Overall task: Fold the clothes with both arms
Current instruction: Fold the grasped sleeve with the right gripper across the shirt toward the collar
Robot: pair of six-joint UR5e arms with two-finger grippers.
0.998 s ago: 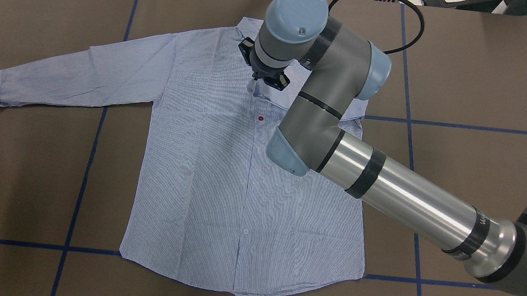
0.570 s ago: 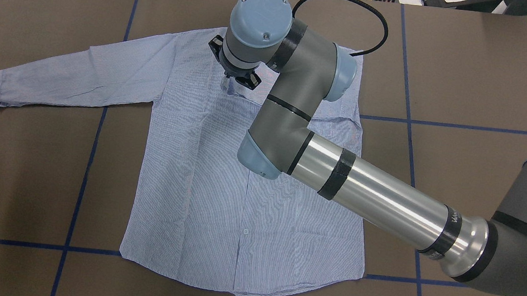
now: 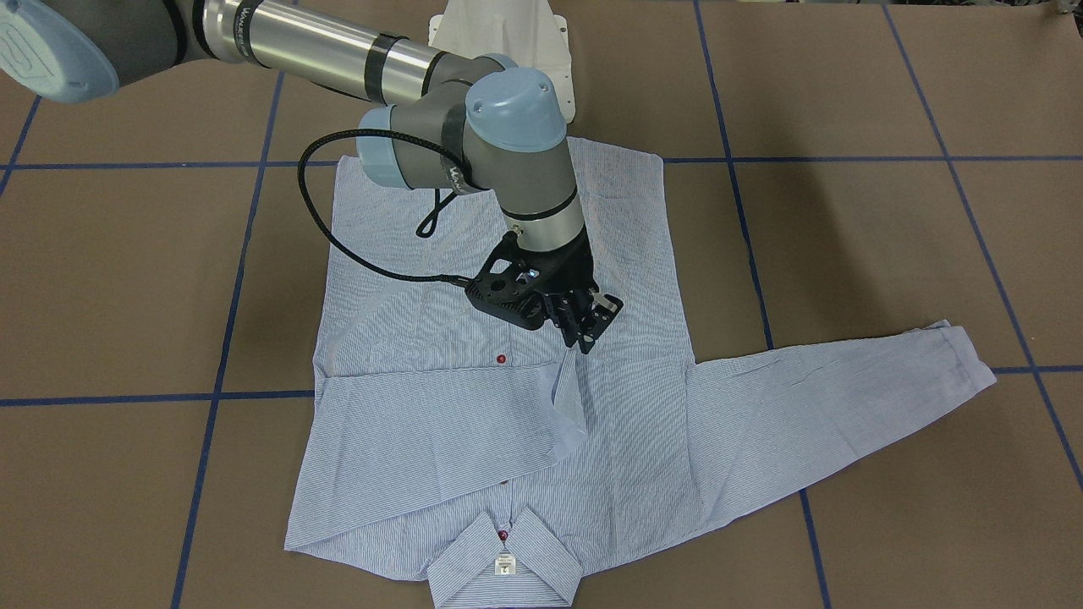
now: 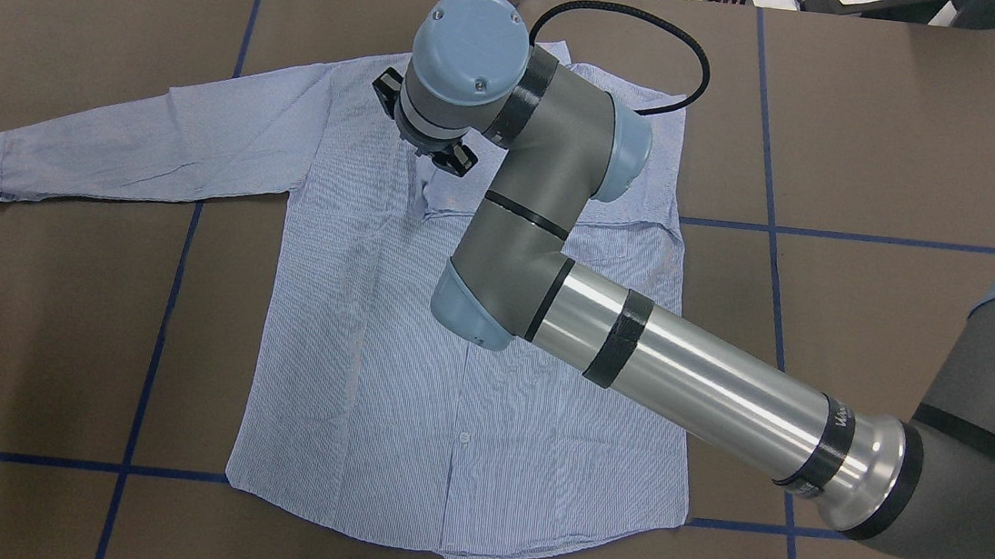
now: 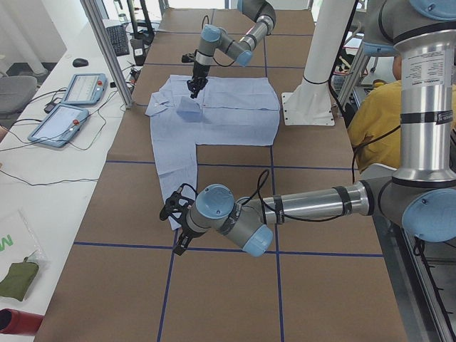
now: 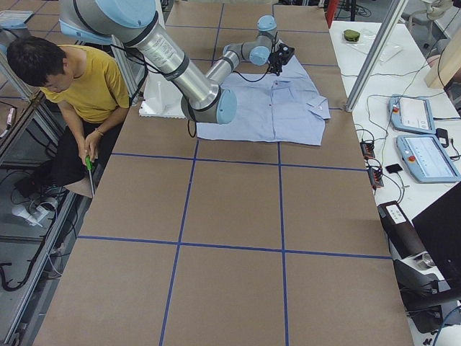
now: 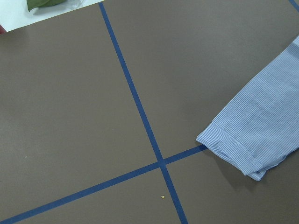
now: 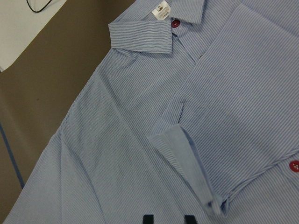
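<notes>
My right hand (image 3: 582,337) has carried the sleeve (image 3: 440,431) across the shirt (image 3: 406,321) and is just starting to open, so one fold is done.

collar of shirt (image 4: 363,349) mostly hidden under right arm (image 4: 688,389) overhead, left gripper (image 5: 181,241) too small to judge

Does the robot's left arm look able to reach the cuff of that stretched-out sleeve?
Probably yes. The left gripper hangs close beside the sleeve cuff, which lies flat and uncovered on the table; the right gripper is far off over the shirt.
</notes>
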